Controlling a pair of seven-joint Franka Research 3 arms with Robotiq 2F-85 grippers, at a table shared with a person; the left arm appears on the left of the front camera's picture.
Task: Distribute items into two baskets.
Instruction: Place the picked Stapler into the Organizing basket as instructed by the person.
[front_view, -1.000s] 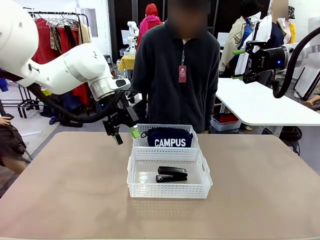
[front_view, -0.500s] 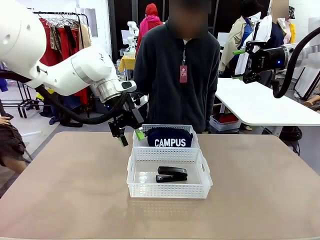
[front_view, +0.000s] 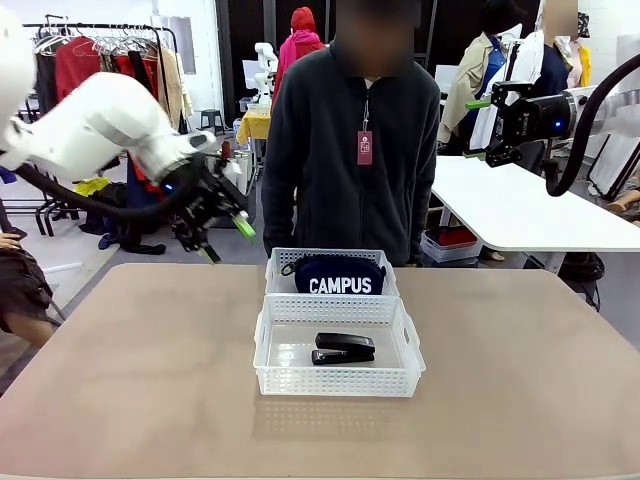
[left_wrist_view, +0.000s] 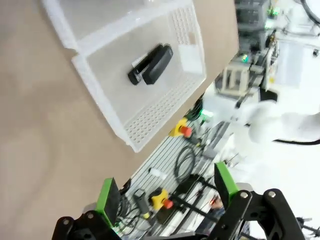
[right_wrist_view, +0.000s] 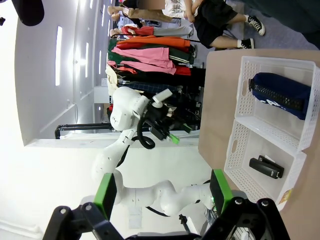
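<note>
Your left gripper hangs released, empty, left of the baskets. Pouch occupies the far basket, stapler the near basket. Right gripper: released, empty.

Tan table up front. Clothes rack far left with red and beige garments, white wall behind it. White table on the right, red-and-white bin under it. Dark partitions at back. Grey floor. Bright, even indoor light.
</note>
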